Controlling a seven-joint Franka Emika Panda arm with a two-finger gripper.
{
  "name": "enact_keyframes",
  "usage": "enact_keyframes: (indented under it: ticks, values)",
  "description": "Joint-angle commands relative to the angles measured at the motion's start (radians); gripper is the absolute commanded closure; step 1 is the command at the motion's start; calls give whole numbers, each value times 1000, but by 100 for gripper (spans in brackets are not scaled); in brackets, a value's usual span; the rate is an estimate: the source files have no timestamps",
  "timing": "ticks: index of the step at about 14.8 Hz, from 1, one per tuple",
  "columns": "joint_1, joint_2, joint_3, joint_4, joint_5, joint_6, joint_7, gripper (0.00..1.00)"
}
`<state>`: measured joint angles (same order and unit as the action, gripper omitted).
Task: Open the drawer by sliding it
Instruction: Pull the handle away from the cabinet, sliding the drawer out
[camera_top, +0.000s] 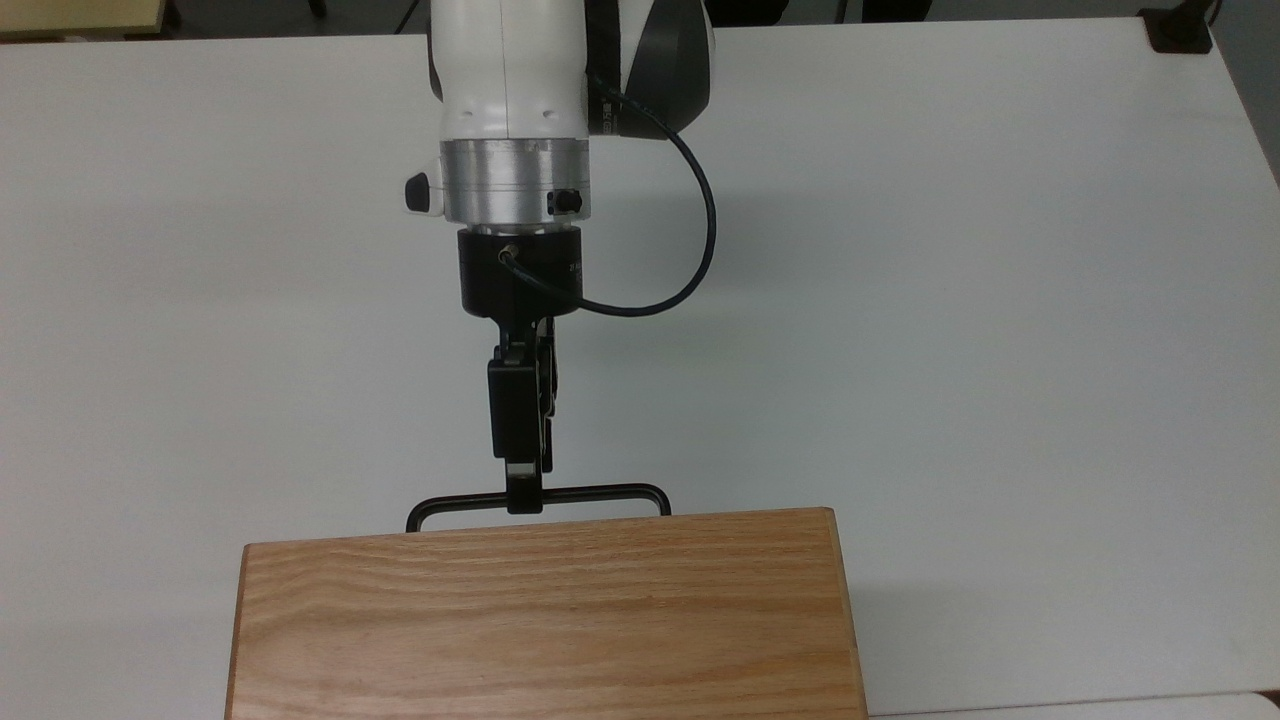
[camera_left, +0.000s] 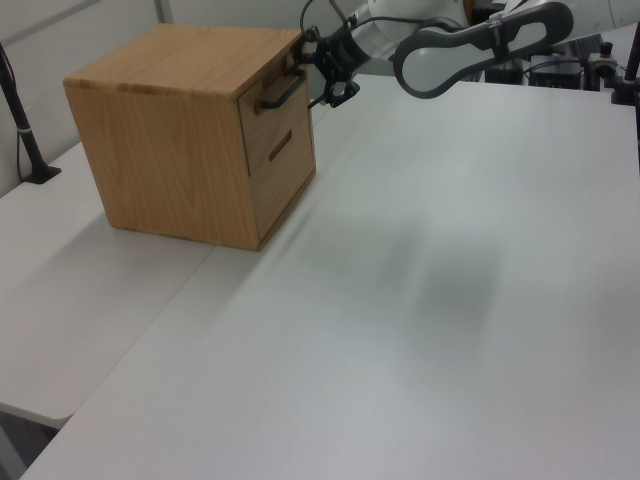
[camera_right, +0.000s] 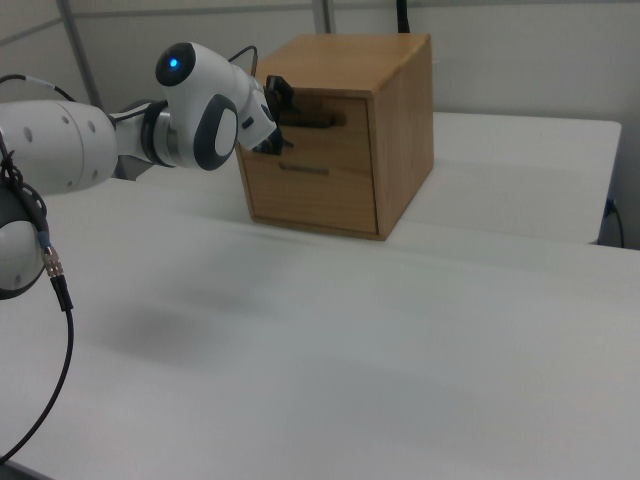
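Overhead top view; left and right views oblique from opposite sides, sharing the cabinet (camera_left: 190, 130).

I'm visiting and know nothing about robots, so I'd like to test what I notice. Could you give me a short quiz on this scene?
1. True or false: the drawer is already pulled well out of the cabinet.
2. In the top view, the gripper is: A) far from the handle, B) at its bar, C) on the cabinet top.
3. What colour is the table?

Key: 1 false, its front sits flush. 2 B. 3 white.
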<state>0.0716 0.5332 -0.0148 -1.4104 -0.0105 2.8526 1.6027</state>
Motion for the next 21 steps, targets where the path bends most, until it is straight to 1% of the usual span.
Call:
enact_keyframes:
  ticks: [1, 4, 7, 9, 11, 13, 17, 21]
  values:
    - [8, 10, -4, 16, 12, 14, 19, 57]
    - [8, 10, -4, 19, 10, 14, 16, 86]
    - [7, 10, -5, 21, 9, 16, 17, 98]
    - [8, 10, -5, 21, 9, 17, 19, 100]
    - [8, 7, -5, 15, 9, 17, 19, 100]
    - [11, -24, -5, -14, 6, 17, 19, 100]
    - [23, -154, -4, -200, 18, 14, 23, 100]
    - [20, -269, -4, -353, 18, 10, 48, 100]
